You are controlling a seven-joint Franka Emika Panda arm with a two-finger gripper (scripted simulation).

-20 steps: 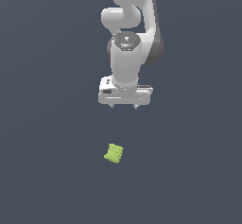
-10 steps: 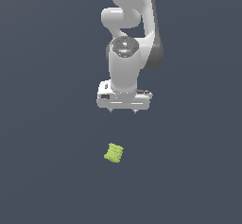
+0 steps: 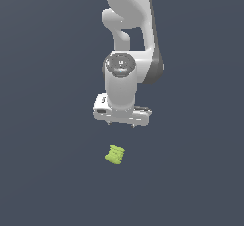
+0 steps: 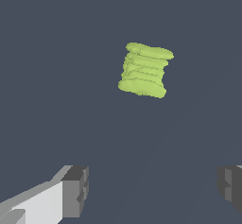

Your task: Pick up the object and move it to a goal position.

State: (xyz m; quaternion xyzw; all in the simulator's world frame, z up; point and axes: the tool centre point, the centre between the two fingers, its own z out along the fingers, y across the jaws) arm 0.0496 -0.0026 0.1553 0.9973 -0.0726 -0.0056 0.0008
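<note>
The task looks to be at its start: the yellow-green ridged object [image 3: 115,154] lies by itself on the dark floor, not yet grasped or lifted. Reaching it, closing on it, lifting it and carrying it to the goal all remain. No goal marker is visible in either view, so where it must end up cannot be told.

The gripper [image 3: 122,123] hangs above the object, near it but clearly apart, and slightly toward the exterior view's right of it. In the wrist view the two fingers [image 4: 74,191] stand wide apart with nothing between them, and the object [image 4: 144,70] sits beyond their tips, not in the gap. That gap looks much wider than the object, so it should fit.

No containers appear anywhere; the object rests on bare floor, inside nothing.
</note>
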